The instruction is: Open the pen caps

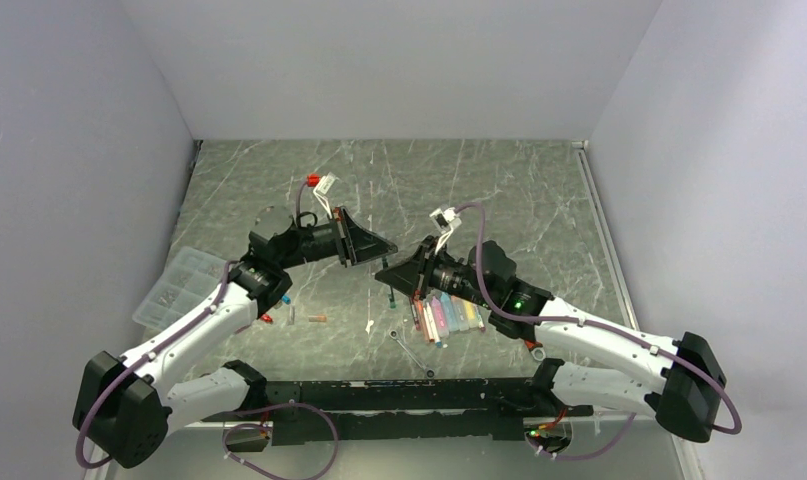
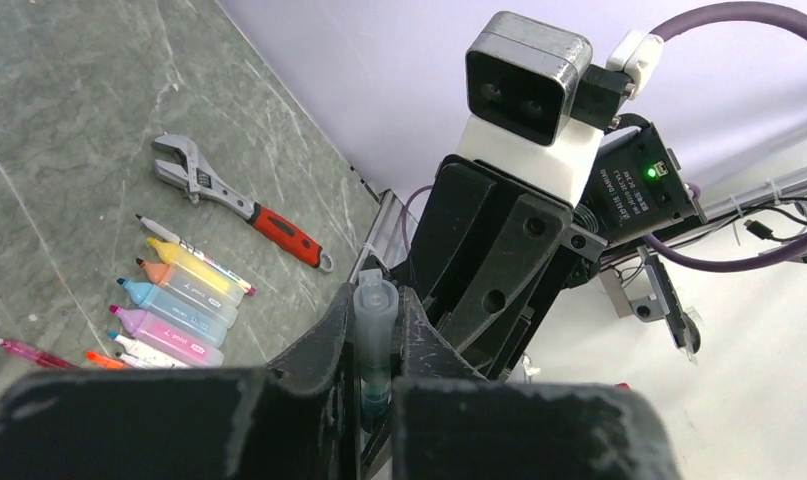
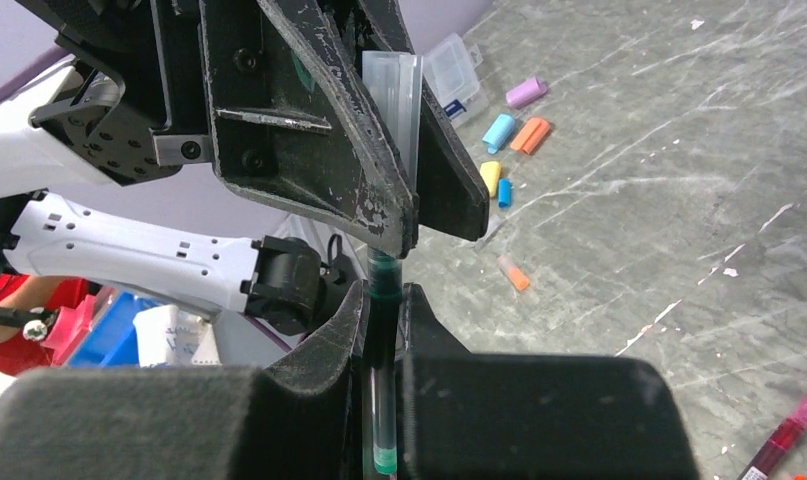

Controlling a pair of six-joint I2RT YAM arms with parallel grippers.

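box [image 1: 179, 285]: far left on the counter [image 1: 529, 200].
loose caps [image 3: 531, 133]: beside box, likely parked clear of the work.
left fingers [image 2: 345, 325]: clamped on clear cap [image 2: 376, 312], mid-air, centre.
pen [image 3: 382, 400]: bridges both arms, cap looks seated.
right fingers [image 3: 351, 312]: clamped on barrel, opposing left, set for a straight pull-apart.
highlighters [image 2: 179, 300]: row under right arm, tips bare, probably done.

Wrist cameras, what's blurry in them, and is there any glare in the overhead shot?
Left wrist view: the left gripper is out of focus near the lens, the clear cap it pinches and the highlighters sharp. Right wrist view: the right gripper blurs likewise, its pen and the loose caps on the table crisp. Top view: even light, soft shadows, no harsh glare.
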